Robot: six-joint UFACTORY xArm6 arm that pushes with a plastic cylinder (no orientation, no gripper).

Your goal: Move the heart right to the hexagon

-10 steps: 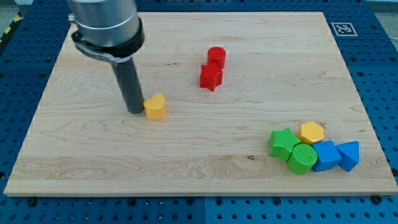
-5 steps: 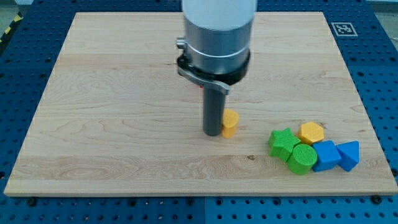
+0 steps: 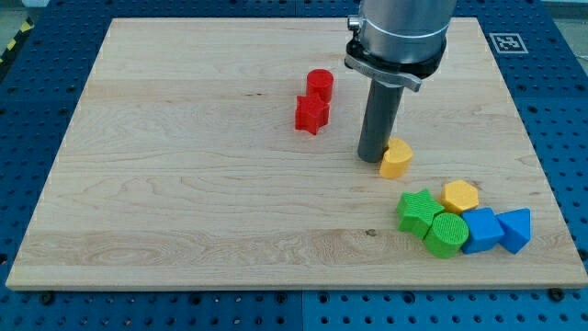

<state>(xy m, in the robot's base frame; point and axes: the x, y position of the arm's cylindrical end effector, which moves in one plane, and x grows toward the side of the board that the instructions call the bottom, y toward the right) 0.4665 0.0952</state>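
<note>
The yellow heart block [image 3: 396,159] lies on the wooden board right of centre. My tip [image 3: 371,159] stands against the heart's left side, touching it. The yellow hexagon block [image 3: 459,196] sits lower right of the heart, a short gap away, at the top of a cluster of blocks. The arm's grey body rises above the tip toward the view's top.
A green star-like block [image 3: 419,211], a green cylinder [image 3: 447,233], a blue block [image 3: 480,229] and a blue triangle [image 3: 516,228] crowd around the hexagon. A red cylinder [image 3: 319,85] and a red star block [image 3: 311,114] stand left of my tip.
My tip has pushed the yellow heart from the board's left-centre far to the right, then slightly up. The heart is now close to the hexagon cluster. The other blocks have not moved.
</note>
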